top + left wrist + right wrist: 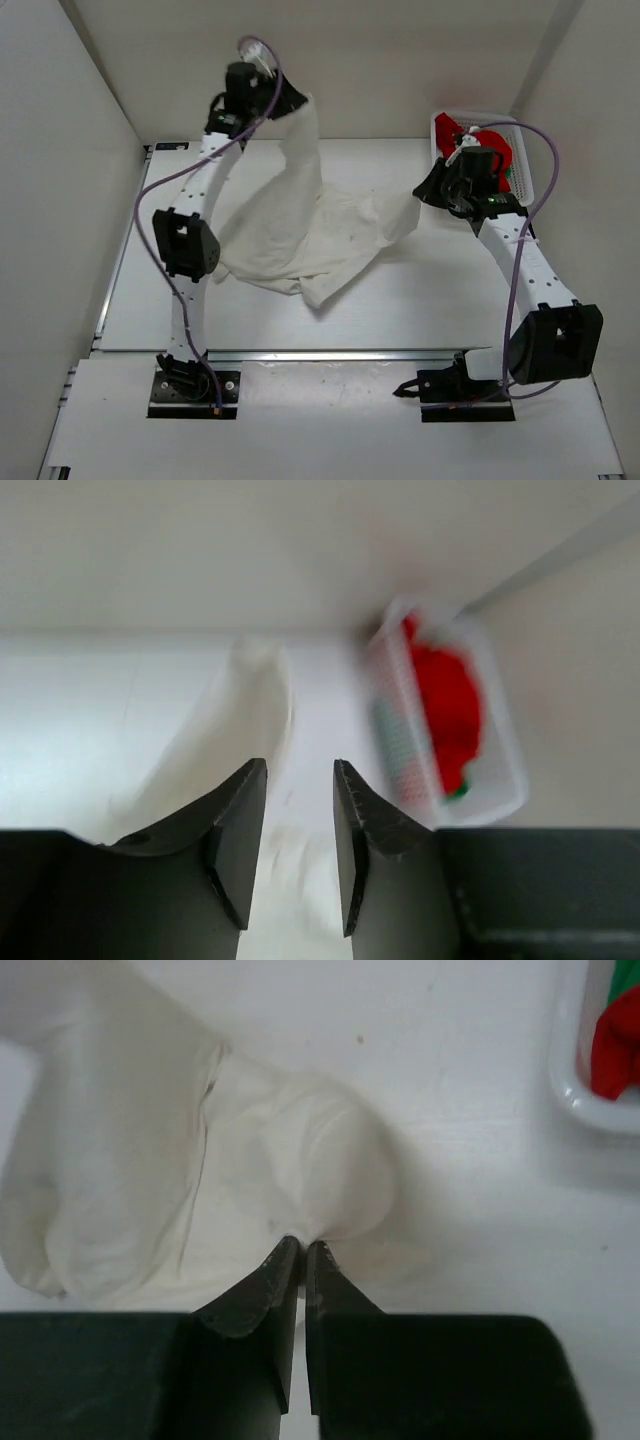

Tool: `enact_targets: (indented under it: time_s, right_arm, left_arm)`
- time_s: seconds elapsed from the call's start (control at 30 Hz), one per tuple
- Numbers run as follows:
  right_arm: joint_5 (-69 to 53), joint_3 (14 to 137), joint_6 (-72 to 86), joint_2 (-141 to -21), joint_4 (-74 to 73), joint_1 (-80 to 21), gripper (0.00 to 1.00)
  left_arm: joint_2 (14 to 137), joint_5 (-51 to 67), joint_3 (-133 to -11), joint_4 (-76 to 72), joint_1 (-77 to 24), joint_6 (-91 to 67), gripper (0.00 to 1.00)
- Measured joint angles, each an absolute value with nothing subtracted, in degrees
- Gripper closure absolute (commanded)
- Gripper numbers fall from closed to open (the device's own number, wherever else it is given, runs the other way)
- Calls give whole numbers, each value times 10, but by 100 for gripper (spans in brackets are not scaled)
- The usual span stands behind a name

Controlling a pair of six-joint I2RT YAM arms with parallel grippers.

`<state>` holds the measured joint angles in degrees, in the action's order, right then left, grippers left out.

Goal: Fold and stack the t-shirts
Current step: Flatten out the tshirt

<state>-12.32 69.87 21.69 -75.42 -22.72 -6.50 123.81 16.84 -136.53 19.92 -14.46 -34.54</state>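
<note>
- The white shirt [300, 240] sprawls crumpled across the table [420, 310], left of the basket [528, 170].
- My right gripper [303, 1247] is held well above the table, just off the basket's left side. Its jaws are pressed together on a fold at the shirt's nearest edge to the basket, and the cloth bunches right at the tips.
- From that pinch the shirt slopes down away from the basket, lying flat and wrinkled, then climbs in a tall twisted peak.
- My left gripper [300, 770] hangs high over the table, well left of the basket, at the top of that peak. Its jaws stand apart with a clear gap. The wrist view shows no cloth between them, only a blurred white fold below. From above I cannot tell whether the peak touches the gripper.
- The basket stands at the table's far right corner. The red shirt [495, 150] is heaped inside it and fills most of it. A sliver of the green shirt [509, 174] peeks out beside the red.
</note>
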Motion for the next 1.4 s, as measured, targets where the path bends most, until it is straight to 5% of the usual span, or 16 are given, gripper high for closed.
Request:
enact_targets:
  time_s: [0.07, 0.2, 0.4, 0.67, 0.73, 0.9, 1.0, 1.2, 1.4]
  right_arm:
    - [-123, 679, 225, -774, -229, -68, 100]
    - [-126, 675, 240, -770, -199, -77, 100]
    - [-128, 661, 254, -759, -136, -103, 100]
    - [-132, 588, 270, -731, -111, -141, 100]
    - [-131, 585, 271, -725, -110, -149, 100]
    - [-128, 582, 270, -709, -105, -172, 100]
    - [-130, 578, 270, -708, -97, -180, 100]
    - [-131, 569, 271, -708, -96, -183, 100]
    - [-129, 569, 270, -708, -96, -183, 100]
  left_arm:
    - [1278, 165, -1331, 240, -162, -333, 45]
    - [1220, 135, -1056, 238, -176, -313, 39]
    - [832, 76, -595, 196, -183, -309, 56]
    - [563, 64, -302, 115, -138, -349, 73]
    - [575, 67, -266, 129, -129, -359, 72]
    - [598, 70, -230, 114, -129, -385, 45]
    - [613, 76, -220, 86, -128, -403, 44]
    - [716, 81, -225, 0, -147, -435, 61]
    - [811, 74, -281, -49, -167, -452, 100]
